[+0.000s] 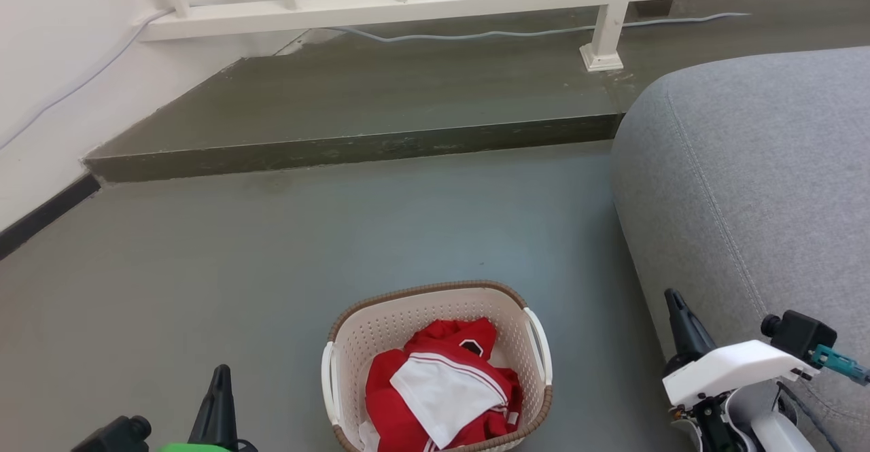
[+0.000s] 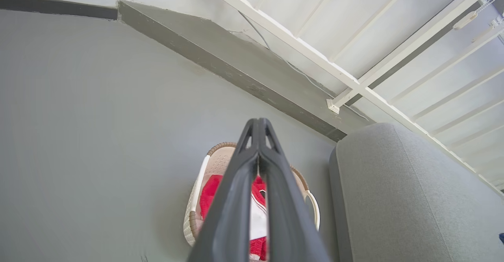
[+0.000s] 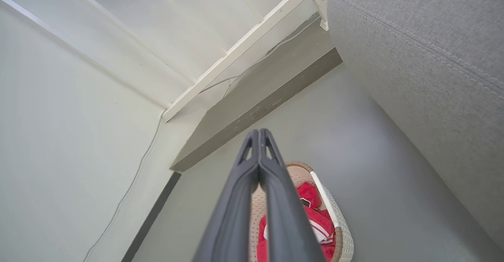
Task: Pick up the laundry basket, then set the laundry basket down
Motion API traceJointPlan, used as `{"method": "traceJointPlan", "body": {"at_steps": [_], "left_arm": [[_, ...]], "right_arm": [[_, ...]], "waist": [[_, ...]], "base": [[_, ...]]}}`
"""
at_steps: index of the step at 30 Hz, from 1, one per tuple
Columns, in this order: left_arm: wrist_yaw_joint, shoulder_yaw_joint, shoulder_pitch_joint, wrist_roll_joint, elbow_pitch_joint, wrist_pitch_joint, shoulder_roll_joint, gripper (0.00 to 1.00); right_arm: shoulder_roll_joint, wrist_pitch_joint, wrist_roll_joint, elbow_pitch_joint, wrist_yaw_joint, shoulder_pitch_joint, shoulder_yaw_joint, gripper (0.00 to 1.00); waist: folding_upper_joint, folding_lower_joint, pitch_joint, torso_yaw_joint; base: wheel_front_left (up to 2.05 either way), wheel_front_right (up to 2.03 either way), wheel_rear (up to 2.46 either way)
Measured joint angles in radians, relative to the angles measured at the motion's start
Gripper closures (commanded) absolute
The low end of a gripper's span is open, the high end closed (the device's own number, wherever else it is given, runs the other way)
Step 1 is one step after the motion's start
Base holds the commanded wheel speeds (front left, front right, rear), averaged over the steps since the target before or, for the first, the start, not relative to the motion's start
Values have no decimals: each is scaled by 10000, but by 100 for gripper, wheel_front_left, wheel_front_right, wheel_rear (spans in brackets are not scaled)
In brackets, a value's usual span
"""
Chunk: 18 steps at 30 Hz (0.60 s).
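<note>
The laundry basket (image 1: 397,323) is sitting on the grey floor (image 1: 272,248), low in the head view, between the two grippers and touching neither. Its cream perforated wall is carrying a brown woven-look rim and two white handles (image 1: 538,343), and one heap of red and white clothes (image 1: 435,384) is lying inside. One grey sofa (image 1: 761,180) is standing near its right side. A raised step (image 1: 353,146), a white railing (image 1: 408,3) and one cable (image 1: 510,32) are lying beyond. The left gripper (image 2: 258,126) and the right gripper (image 3: 258,136) are each pressing their fingers together, holding nothing.
</note>
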<state>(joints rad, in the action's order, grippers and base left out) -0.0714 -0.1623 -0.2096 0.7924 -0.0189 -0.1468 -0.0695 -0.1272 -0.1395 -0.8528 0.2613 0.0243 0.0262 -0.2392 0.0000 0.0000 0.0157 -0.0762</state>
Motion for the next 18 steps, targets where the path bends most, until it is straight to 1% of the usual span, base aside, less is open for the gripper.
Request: {"method": "traceJointPlan", "body": {"at_steps": [3,18], "left_arm": [[19,40,106,424,-50,84,-58,100],[430,322,554,2529,-456,424,-148,100]], "right_arm": [[2,96,-372,-12,-67,-33,132,100],[46,543,-2211,-27,-345,-187,800,100]], "waist": [[0,0,-5,37],[0,0,-29,208]], "base": [[0,0,0],[0,0,0]]}}
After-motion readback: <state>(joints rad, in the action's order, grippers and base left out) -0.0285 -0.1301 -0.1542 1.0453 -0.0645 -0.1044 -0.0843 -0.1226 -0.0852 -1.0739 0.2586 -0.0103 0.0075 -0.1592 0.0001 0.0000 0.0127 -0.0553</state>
